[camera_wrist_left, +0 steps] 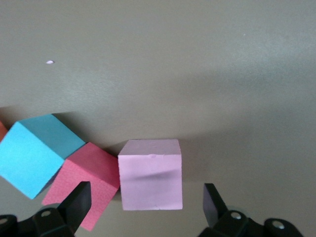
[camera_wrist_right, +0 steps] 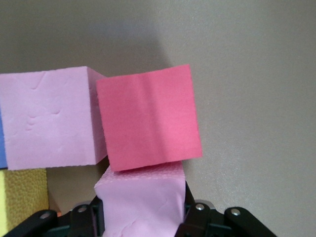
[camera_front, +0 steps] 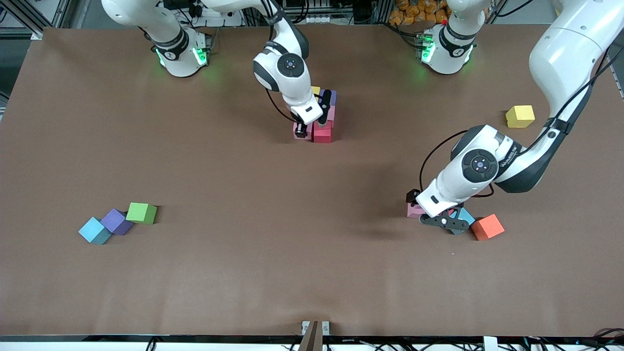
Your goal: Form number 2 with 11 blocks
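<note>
Nearest the front camera, toward the right arm's end of the table, sit three loose blocks: a light blue cube [camera_front: 95,230], a purple cube [camera_front: 116,221] touching it, and a green cube [camera_front: 142,213] just beside that.

Toward the left arm's end, the left gripper [camera_front: 444,222] hangs low with its fingers spread wide and holding nothing. The left wrist view shows a pale pink cube [camera_wrist_left: 150,174] between the two fingers, a red cube [camera_wrist_left: 86,183] touching it, and a second light blue cube [camera_wrist_left: 35,154] next to that. An orange cube [camera_front: 487,227] lies near, and a yellow cube [camera_front: 520,116] lies farther from the camera.

Between the two bases stands the partly built number 2 [camera_front: 322,119]. The right gripper [camera_front: 303,129] is down at its edge, clamped on a pink cube [camera_wrist_right: 140,200] that touches a red cube [camera_wrist_right: 148,116], itself against another pink cube [camera_wrist_right: 49,118].

To seat this one well, I judge the held cube should be pressed square against its neighbours before release; the red one sits slightly tilted. The left gripper should come straight down so that its finger misses the adjoining red cube.
</note>
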You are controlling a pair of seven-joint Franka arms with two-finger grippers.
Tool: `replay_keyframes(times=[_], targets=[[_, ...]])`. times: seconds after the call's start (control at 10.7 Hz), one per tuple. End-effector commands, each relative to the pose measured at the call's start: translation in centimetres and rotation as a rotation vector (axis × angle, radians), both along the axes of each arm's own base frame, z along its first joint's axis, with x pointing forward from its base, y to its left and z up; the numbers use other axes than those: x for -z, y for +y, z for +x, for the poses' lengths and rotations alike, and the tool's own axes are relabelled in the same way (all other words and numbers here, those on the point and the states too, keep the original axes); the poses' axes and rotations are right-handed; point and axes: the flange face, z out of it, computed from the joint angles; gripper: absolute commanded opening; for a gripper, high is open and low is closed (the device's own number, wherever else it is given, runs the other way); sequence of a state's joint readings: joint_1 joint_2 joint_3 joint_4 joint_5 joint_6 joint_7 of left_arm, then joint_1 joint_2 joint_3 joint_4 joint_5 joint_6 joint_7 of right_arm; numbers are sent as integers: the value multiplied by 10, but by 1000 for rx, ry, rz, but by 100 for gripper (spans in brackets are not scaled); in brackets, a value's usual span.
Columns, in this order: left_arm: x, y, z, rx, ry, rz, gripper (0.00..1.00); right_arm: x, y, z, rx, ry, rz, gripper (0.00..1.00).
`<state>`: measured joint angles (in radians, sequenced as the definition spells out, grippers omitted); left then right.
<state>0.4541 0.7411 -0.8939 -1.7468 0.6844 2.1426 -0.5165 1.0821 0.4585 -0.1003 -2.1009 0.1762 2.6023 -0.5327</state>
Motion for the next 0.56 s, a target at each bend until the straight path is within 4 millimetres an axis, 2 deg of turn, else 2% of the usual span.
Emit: replay_keyframes(times=[0.0, 0.19, 0.47], targets=[[7, -9, 3, 20, 23, 18, 100, 12, 13, 3, 18, -13, -3, 7], [22, -7, 5, 4, 44, 14, 100, 13, 13, 7, 25, -19, -6, 7], [29, -8, 9, 12, 49, 7, 100, 16, 15, 4, 30, -19, -10, 7]])
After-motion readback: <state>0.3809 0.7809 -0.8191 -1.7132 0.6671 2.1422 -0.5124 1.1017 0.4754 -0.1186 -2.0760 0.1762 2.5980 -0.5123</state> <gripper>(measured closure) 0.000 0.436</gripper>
